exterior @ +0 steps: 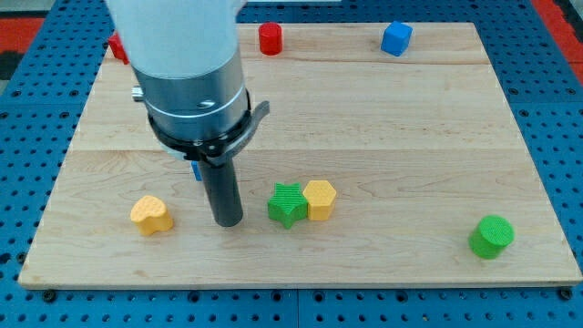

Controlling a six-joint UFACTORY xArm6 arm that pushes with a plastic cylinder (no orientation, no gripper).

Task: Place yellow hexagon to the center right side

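The yellow hexagon (321,199) sits on the wooden board (383,118) below its centre, touching the right side of a green star (287,204). My tip (228,221) rests on the board to the left of the green star, a short gap away, with the star between it and the hexagon. The rod hangs from the large grey arm body at the view's top left.
A yellow heart-like block (151,215) lies left of my tip. A green cylinder (492,237) is at the bottom right. A red cylinder (270,38) and blue block (396,38) sit at the top edge. A red block (117,46) and a small blue block (195,169) are partly hidden by the arm.
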